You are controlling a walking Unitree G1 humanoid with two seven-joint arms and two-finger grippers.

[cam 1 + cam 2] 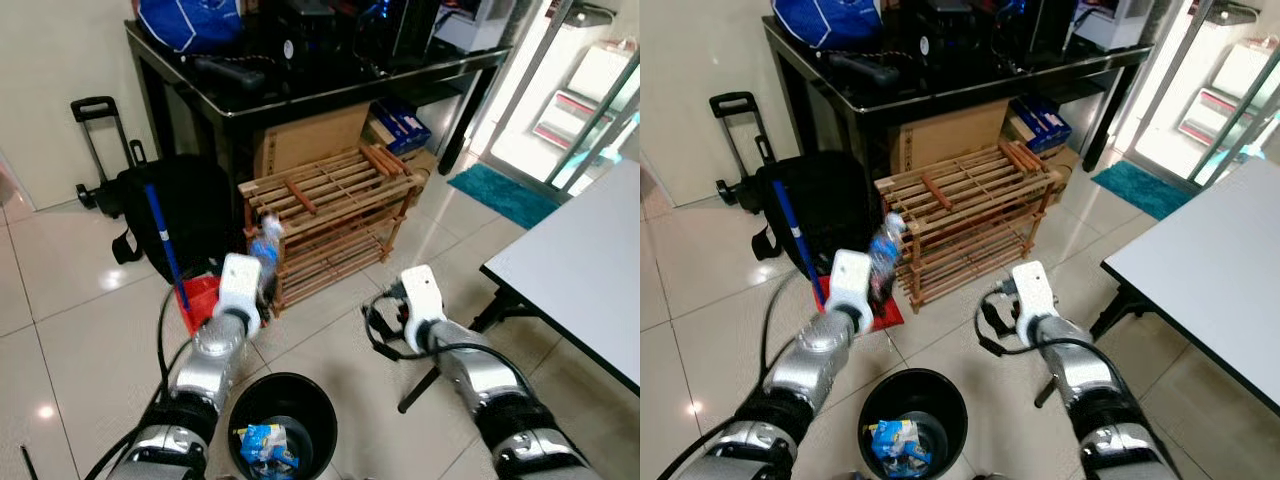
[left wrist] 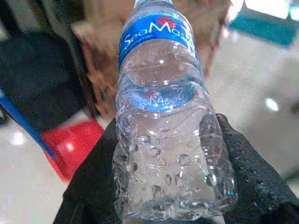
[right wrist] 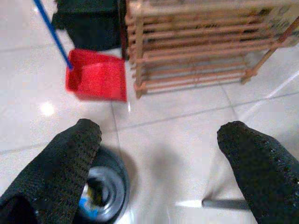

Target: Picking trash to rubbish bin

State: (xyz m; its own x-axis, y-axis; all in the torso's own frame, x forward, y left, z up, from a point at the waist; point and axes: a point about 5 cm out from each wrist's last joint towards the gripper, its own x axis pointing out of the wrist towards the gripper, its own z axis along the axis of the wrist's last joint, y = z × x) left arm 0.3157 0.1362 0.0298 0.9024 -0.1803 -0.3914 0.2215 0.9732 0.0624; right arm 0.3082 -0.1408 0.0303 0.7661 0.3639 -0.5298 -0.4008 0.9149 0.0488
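A clear plastic water bottle [image 2: 170,126], blue-labelled and beaded with droplets, is held aloft by the left gripper [image 1: 262,283], just beyond the far rim of the black rubbish bin [image 1: 300,388] on the tiled floor. The bottle is judged light, thin-walled and easily crushed, its wet skin likely slippery; the lower body, where it is clamped between both black fingers [image 2: 100,172], seems the sound hold. The right gripper [image 3: 161,149] is held spread wide and empty, to the right of the bin. A red dustpan [image 3: 98,77] and wooden rack [image 1: 330,225] are seen beyond.

1 bottle [image 2: 170,130], 1 bin [image 1: 283,420], 1 dustpan [image 3: 97,75]
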